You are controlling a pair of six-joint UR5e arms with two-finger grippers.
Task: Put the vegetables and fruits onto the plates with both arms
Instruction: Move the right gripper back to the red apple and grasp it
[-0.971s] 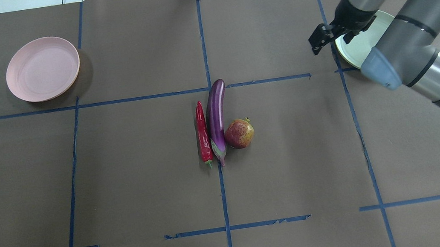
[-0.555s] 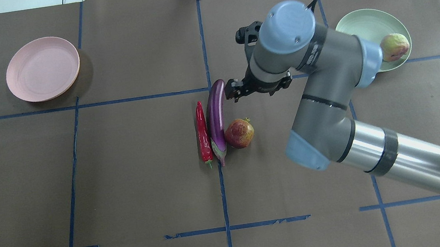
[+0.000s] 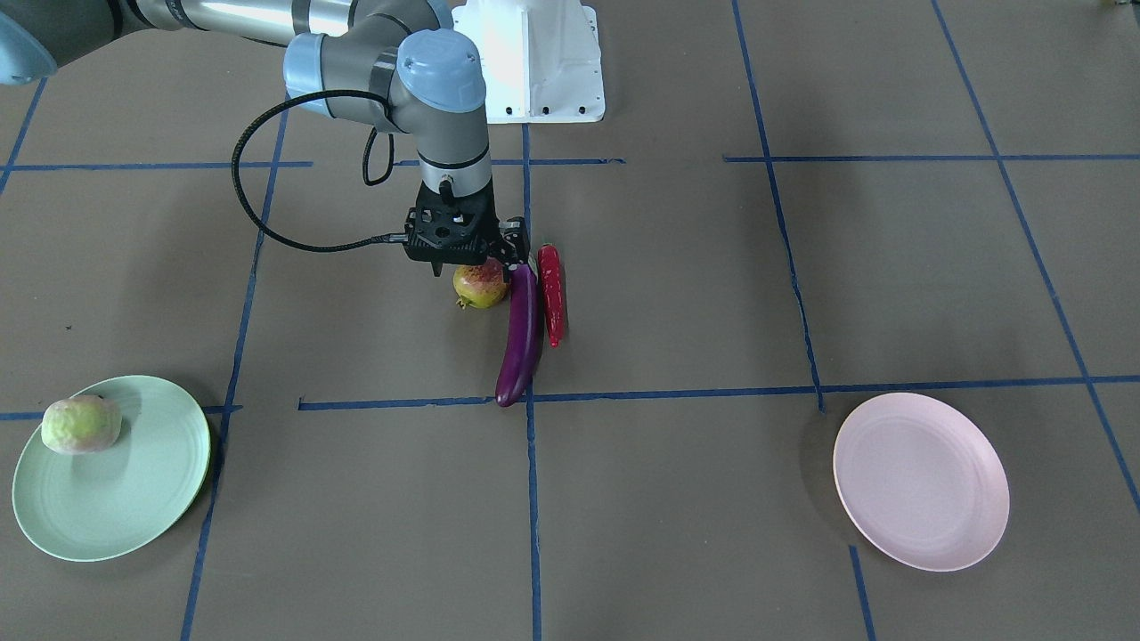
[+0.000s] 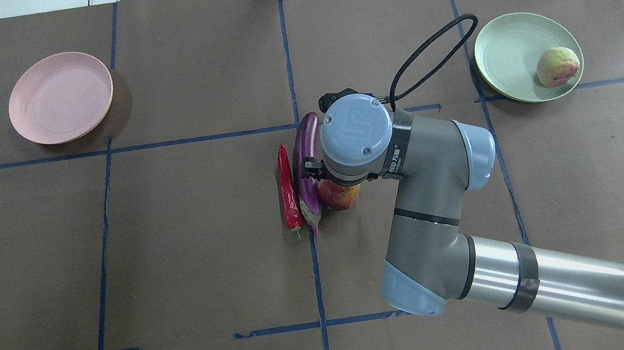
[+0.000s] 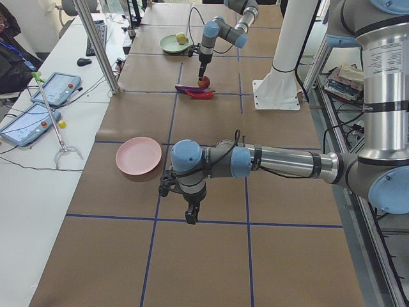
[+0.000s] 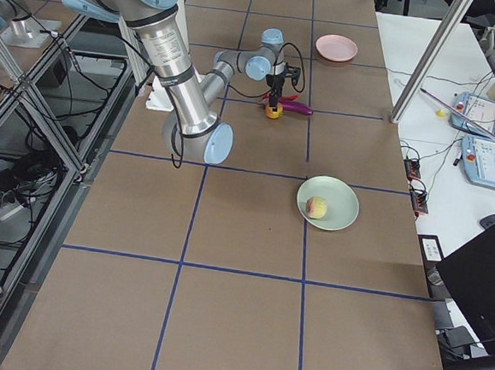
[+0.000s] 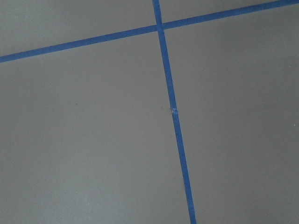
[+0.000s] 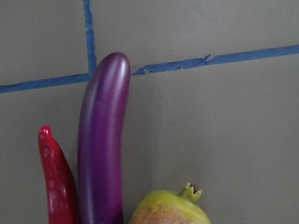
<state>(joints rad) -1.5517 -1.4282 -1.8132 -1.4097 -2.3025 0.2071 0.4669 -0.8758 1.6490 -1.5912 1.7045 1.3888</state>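
Hovering with jaws spread above the mottled fruit [image 3: 481, 287], which touches the eggplant [image 3: 523, 343] beside the chili [image 3: 552, 294], the right gripper [image 3: 472, 265] faces three unplaced items; only the pale fruit [image 3: 80, 424] lies on the mint plate [image 3: 134, 516], the pink plate [image 3: 922, 481] unfilled, the left gripper [image 5: 190, 215] open and empty.

A robotics lab: tape-gridded table [image 4: 176, 249], control tablets [image 5: 56, 88], aluminium post [image 5: 96, 45].
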